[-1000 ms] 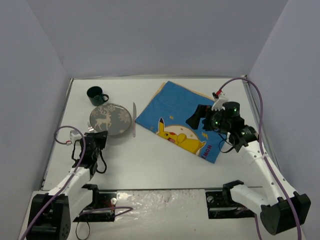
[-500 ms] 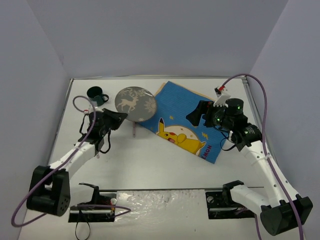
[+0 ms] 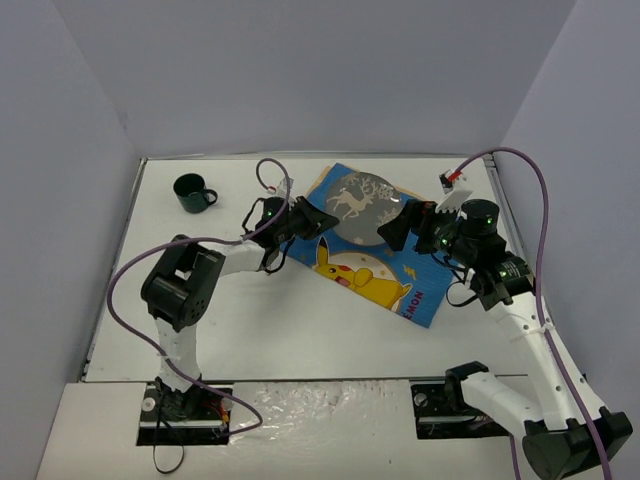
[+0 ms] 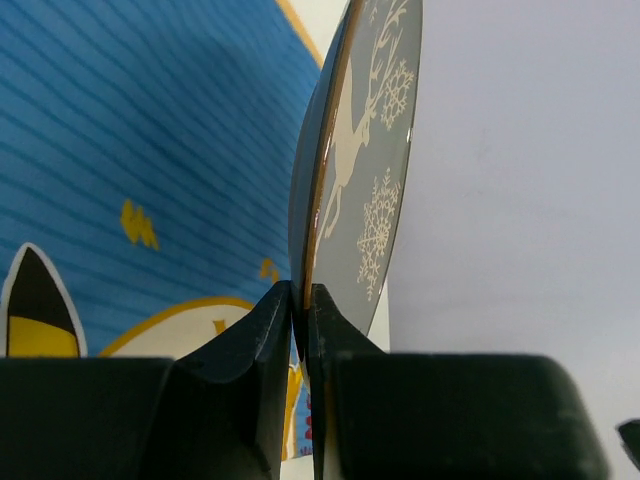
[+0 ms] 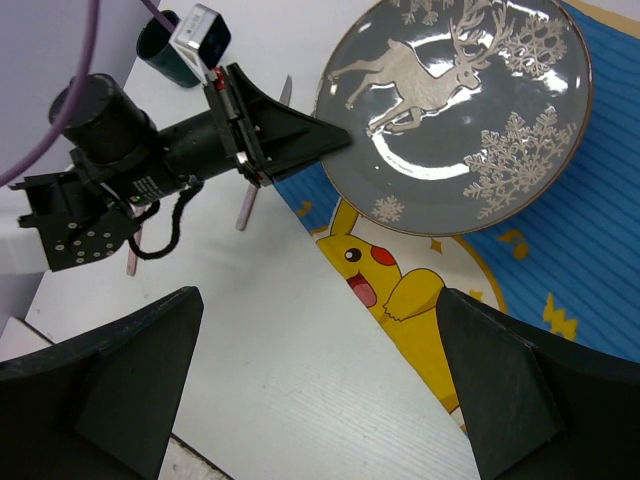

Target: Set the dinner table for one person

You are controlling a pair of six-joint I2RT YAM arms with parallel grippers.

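Observation:
A grey plate with a white reindeer print (image 3: 358, 203) is held above the far part of the blue cartoon placemat (image 3: 372, 262) on the white dinner table (image 3: 300, 320). My left gripper (image 3: 312, 221) is shut on the plate's left rim; in the left wrist view the fingers (image 4: 302, 292) pinch the rim of the plate (image 4: 372, 180), which appears edge-on there. My right gripper (image 3: 392, 230) is open and empty just right of the plate. In the right wrist view the plate (image 5: 460, 110) lies over the placemat (image 5: 560, 280).
A dark green mug (image 3: 193, 192) stands at the far left, also in the right wrist view (image 5: 165, 50). A knife (image 5: 247, 208) lies on the table under the left arm, with another utensil (image 5: 131, 262) further left. Grey walls surround the table.
My left arm has swung right, lifting the plate from the left side of the table to above the placemat. My right gripper has shifted slightly and stays open.

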